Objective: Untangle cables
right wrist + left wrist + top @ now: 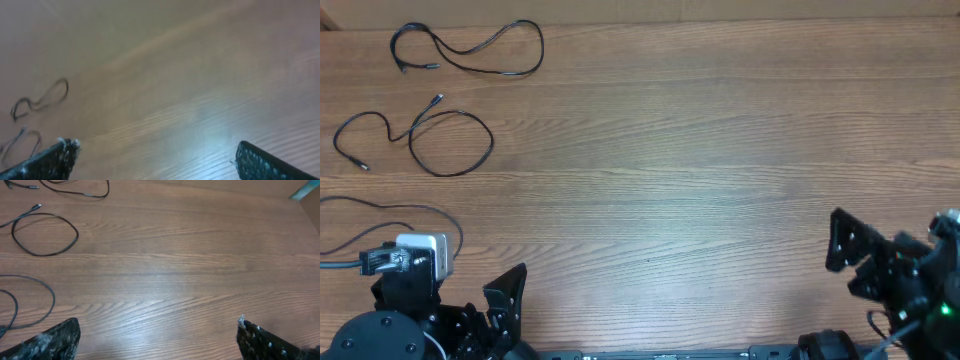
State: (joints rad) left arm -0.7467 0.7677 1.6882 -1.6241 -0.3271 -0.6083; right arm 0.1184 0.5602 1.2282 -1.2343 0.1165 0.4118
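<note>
Three thin black cables lie apart at the table's left. The far cable [470, 50] forms an open loop. The middle cable [430, 140] has a round loop and also shows in the left wrist view [45, 232]. The near cable [415, 212] curves by the left arm and appears at the left wrist view's edge [37, 300]. My left gripper [498, 298] [158, 330] is open and empty over bare wood, right of the near cable. My right gripper [850, 262] [155, 150] is open and empty at the front right, far from the cables. Two cables show blurred there [42, 100].
A white block [425, 252] sits on the left arm's wrist next to a thicker black lead. The wooden table [700, 150] spreads wide between the two arms. A teal object [305, 190] shows at the far right corner of the left wrist view.
</note>
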